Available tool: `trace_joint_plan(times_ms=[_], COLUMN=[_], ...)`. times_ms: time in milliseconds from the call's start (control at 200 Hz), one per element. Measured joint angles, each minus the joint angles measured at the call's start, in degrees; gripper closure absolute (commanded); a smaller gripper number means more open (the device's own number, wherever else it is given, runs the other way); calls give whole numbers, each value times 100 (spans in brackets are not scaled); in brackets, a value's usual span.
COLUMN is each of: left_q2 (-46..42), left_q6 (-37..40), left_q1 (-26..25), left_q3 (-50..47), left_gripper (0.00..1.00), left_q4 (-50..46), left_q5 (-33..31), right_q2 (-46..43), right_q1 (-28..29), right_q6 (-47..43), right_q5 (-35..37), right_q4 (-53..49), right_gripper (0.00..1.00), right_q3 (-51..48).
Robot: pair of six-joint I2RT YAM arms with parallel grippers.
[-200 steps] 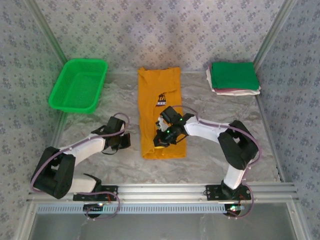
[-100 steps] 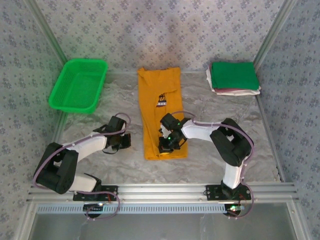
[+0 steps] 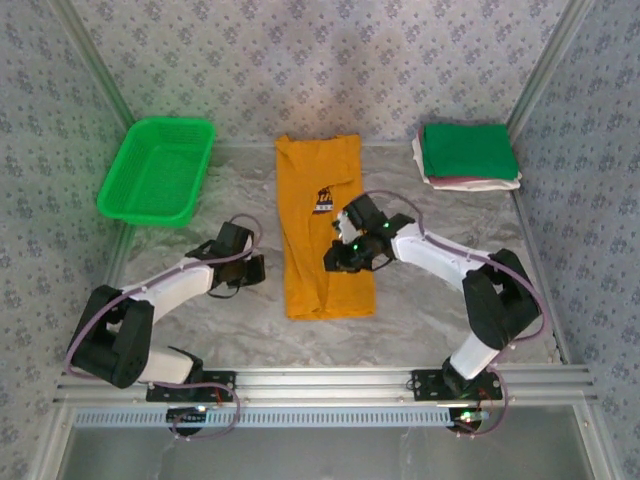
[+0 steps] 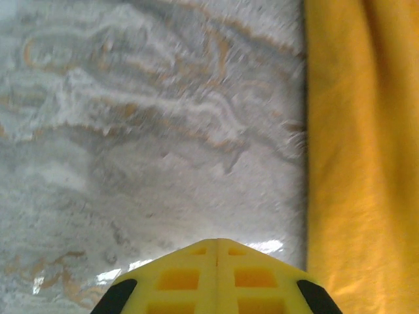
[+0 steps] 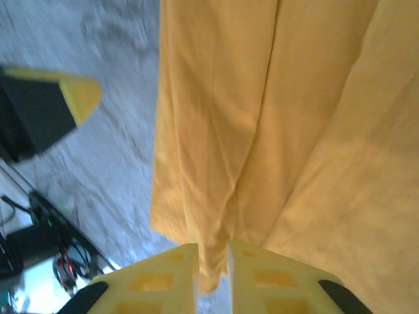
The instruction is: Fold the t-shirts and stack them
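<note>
Orange tee (image 3: pixel 305 250): long axis near-far.

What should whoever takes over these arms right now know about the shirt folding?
Left gripper: shut, empty, above the bare table just left of the orange t-shirt.
Right gripper: over the near half of that shirt. Its jaws stand a narrow gap apart with orange cloth showing between them; I cannot tell if it is pinched.
Things: the orange t-shirt lies mid-table as a long narrow strip, print up. The folded stack sits at the back right, green on top, maroon and white beneath.
Done: sides folded in lengthwise.
Left: probably fold the strip crosswise, then set it on the stack.
</note>
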Motion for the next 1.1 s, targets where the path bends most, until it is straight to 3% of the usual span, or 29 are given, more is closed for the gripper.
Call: trace_joint_plan(times_ms=[245,560,934,1099], left_q2=[664,1543,1725,1690], left_q6=[179,153,0,-2], left_q1=[-297,-616,-616,-616], left_q3=[756,817,658,570], left_gripper=[100,100,100,100], left_q4=[402,896,1353,1480], left_q5=[232,424,444,433], right_q2=[1578,3254,3696,3840], right_q1=[-271,-299,-308,-323], right_q6=[22,2,-111,-144], right_q5=[-2,229,299,302], right_q4=[509,507,396,352], right_gripper=[61,60,73,92], right_q3=[1541,3126,3644,3646])
